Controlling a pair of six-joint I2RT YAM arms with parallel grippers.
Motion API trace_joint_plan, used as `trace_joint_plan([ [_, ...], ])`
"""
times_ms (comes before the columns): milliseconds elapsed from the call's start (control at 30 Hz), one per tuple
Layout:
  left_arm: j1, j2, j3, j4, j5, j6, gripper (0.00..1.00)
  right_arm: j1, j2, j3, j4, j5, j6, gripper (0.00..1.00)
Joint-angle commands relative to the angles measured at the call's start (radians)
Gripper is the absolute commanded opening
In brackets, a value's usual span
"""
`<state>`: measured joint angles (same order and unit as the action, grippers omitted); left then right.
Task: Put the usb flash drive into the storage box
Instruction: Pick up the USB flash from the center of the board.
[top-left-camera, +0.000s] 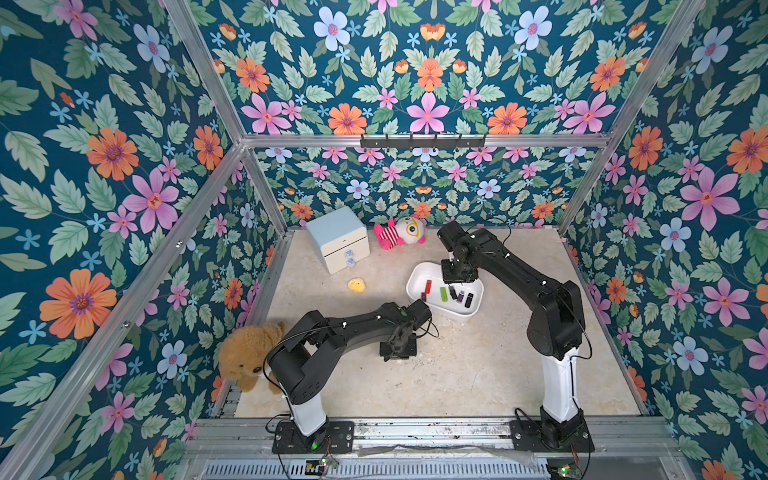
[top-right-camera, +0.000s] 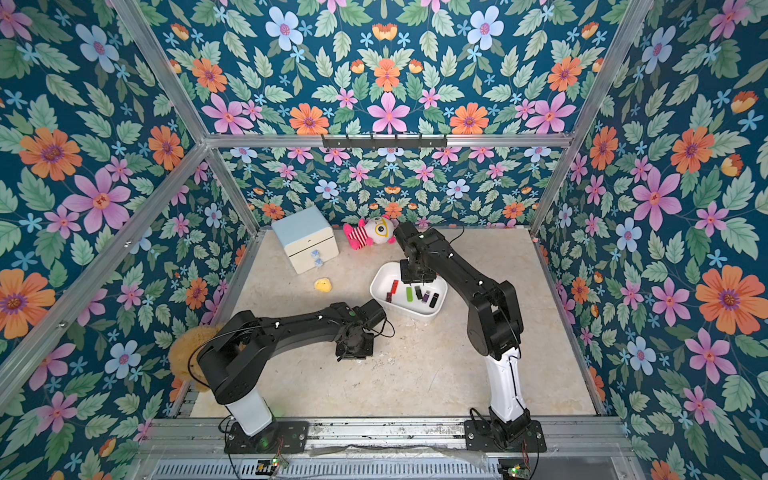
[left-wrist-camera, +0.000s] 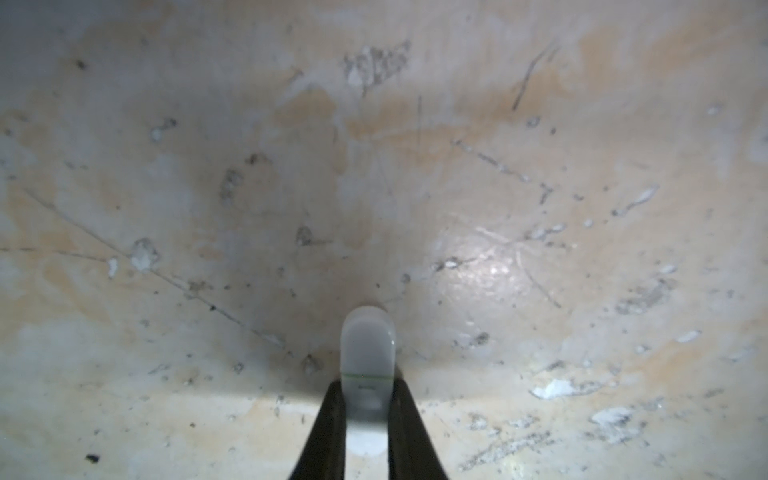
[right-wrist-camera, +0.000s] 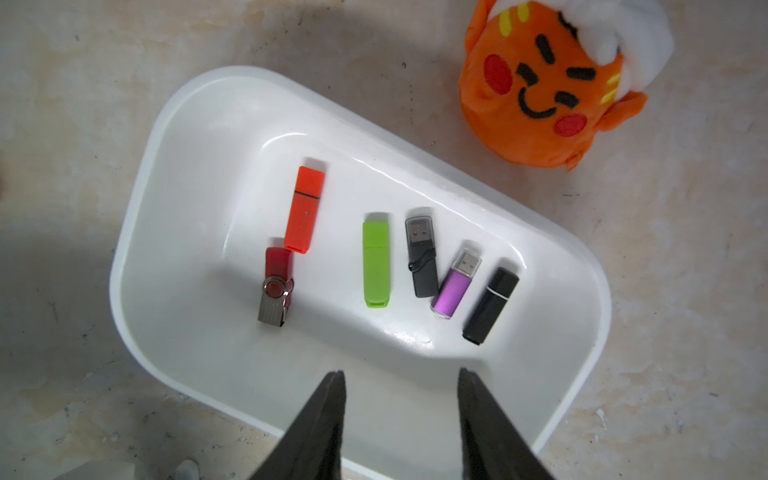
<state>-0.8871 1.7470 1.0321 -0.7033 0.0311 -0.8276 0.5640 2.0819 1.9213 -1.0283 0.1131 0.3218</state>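
Reference: 12 o'clock is the back wall as seen in both top views.

1. Left gripper (left-wrist-camera: 368, 388): pressed onto the white usb flash drive (left-wrist-camera: 368, 345), with one finger (left-wrist-camera: 328, 424) on each long side. The drive's rounded end projects past the fingertips, low over the surface (left-wrist-camera: 540, 166). Whether it touches the surface cannot be determined. In both top views the gripper body hides the drive.

2. Location: the left gripper sits at 7 o'clock of the storage box (top-left-camera: 453, 312), near it but apart. The held drive is outside the box.

3. Right gripper (right-wrist-camera: 401, 374): jaws spread, nothing between them. It hangs over the box interior, close to one long wall.

4. Box contents, lying flat in a row on the floor of the box:
- orange-red drive (right-wrist-camera: 305, 210)
- dark red swivel drive (right-wrist-camera: 276, 286), just beside the orange-red one's end
- green drive (right-wrist-camera: 376, 259)
- grey-black drive (right-wrist-camera: 422, 257) with a clear cap
- purple drive (right-wrist-camera: 455, 284) with a clear cap
- black drive (right-wrist-camera: 490, 305)

5. Surroundings: an orange plush face (right-wrist-camera: 548, 87) lies near one corner of the box, apart from it. From the box, a yellow plush (top-left-camera: 356, 284) is at 9 o'clock, a two-drawer cabinet (top-left-camera: 338, 239) at 10 o'clock and a striped pink doll (top-left-camera: 399, 235) at 11 o'clock. A brown teddy bear (top-left-camera: 249, 357) sits at 9 o'clock of the left gripper, at the surface's edge.
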Motion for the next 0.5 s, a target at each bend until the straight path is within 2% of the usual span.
trace_joint_plan([
  [0,0.002,0.005,-0.02,-0.022,0.011,0.009,0.04,-0.018,0.028,0.037,-0.007,0.028,0.005,0.6],
  [167,0.001,-0.012,-0.015,-0.026,0.007,0.006,0.0,-0.049,0.104,0.163,-0.024,0.009,-0.01,0.74],
  [333,0.001,-0.026,0.0,-0.043,-0.006,0.0,0.0,-0.063,0.219,0.348,-0.066,0.02,-0.005,0.75],
  [467,0.001,-0.032,0.011,-0.053,-0.015,0.006,0.0,-0.065,0.358,0.566,-0.134,0.017,0.022,0.75],
])
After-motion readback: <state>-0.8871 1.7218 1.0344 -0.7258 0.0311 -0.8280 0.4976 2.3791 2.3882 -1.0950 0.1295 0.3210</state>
